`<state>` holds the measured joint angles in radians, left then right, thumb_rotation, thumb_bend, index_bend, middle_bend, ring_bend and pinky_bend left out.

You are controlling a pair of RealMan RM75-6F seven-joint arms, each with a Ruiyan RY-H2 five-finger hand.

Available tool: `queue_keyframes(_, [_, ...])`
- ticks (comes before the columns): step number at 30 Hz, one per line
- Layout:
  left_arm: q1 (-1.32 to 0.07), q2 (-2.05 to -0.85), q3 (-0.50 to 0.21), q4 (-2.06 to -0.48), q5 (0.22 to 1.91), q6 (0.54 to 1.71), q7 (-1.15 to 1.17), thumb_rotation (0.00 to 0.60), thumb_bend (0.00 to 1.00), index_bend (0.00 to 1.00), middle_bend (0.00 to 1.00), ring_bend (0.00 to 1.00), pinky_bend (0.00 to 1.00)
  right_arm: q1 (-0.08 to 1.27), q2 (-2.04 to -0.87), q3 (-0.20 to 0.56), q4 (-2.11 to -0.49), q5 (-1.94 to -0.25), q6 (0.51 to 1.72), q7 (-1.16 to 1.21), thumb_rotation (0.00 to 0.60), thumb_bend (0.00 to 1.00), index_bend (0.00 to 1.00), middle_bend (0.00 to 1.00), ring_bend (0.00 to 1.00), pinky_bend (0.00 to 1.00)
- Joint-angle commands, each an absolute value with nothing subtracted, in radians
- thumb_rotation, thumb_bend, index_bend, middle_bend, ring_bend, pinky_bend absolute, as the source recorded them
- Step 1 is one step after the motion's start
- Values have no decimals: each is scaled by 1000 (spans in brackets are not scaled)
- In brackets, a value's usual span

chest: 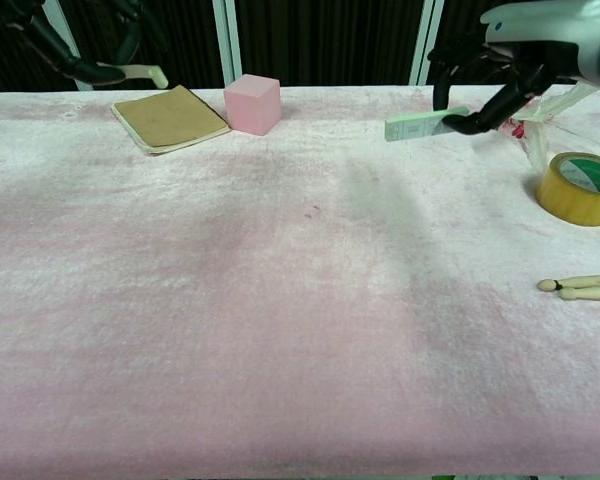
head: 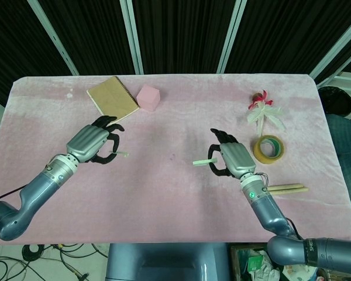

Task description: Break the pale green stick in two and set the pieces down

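The pale green stick is in two pieces. My left hand [head: 92, 142] pinches the shorter piece [head: 120, 154] above the table's left part; in the chest view that piece [chest: 145, 72] juts from the left hand [chest: 60, 40] at the top left edge. My right hand [head: 233, 158] holds the longer piece [head: 202, 161] out to its left, right of the table's centre. The chest view shows this piece [chest: 425, 124] as a flat pale green strip gripped by the right hand [chest: 500, 85], well above the pink cloth.
A tan notebook [head: 112, 99] and a pink cube [head: 148, 98] lie at the back left. A yellow tape roll [head: 268, 148], a ribboned flower [head: 263, 111] and two wooden drumsticks [head: 276, 189] lie on the right. The pink cloth [chest: 280, 300] covers the table.
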<state>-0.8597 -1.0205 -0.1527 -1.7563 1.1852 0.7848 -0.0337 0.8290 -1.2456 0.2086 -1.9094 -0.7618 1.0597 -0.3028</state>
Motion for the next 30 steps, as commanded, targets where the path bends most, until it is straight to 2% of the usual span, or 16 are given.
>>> queue_keyframes(1, [-818, -1038, -119, -1725, 1225, 806, -73, 600, 512, 567, 193, 0, 0, 811, -1285, 175, -1872, -791, 1080, -315, 600, 470, 792, 0, 0, 83])
queue_keyframes(6, [-763, -1096, -74, -1641, 1283, 826, -159, 600, 509, 566, 184, 0, 0, 776, -1373, 139, -1808, -833, 1119, -300, 600, 461, 791, 0, 0, 83])
queue_keyframes(17, [-720, -1281, -1, -1402, 1370, 784, -301, 600, 501, 534, 141, 0, 0, 736, -1519, 110, -1632, -842, 1064, -221, 600, 444, 791, 0, 0, 83])
queue_keyframes(21, [-714, -1338, 17, -1331, 1388, 776, -295, 600, 494, 504, 122, 0, 0, 723, -1562, 112, -1587, -845, 1059, -201, 600, 387, 771, 0, 0, 83])
queue_keyframes(23, [-710, -1361, 25, -1304, 1393, 773, -293, 600, 435, 408, 68, 0, 11, 719, -1578, 112, -1568, -846, 1054, -198, 600, 287, 641, 0, 0, 83])
queue_keyframes(25, [-708, -1373, 28, -1291, 1398, 769, -300, 600, 332, 253, 16, 0, 29, 718, -1583, 108, -1555, -847, 1043, -203, 600, 123, 366, 0, 0, 83])
queue_keyframes(27, [-710, -1375, 29, -1284, 1403, 763, -307, 600, 221, 107, 0, 0, 31, 721, -1576, 101, -1555, -847, 1017, -212, 600, 31, 167, 0, 0, 83])
queue_keyframes(28, [-712, -1373, 26, -1284, 1404, 760, -315, 600, 162, 53, 0, 0, 22, 725, -1568, 97, -1556, -846, 999, -222, 600, 7, 84, 0, 0, 83])
queue_keyframes(30, [-713, -1370, 23, -1283, 1406, 762, -315, 600, 103, 14, 0, 0, 6, 728, -1561, 97, -1556, -844, 988, -232, 600, 0, 17, 0, 0, 83])
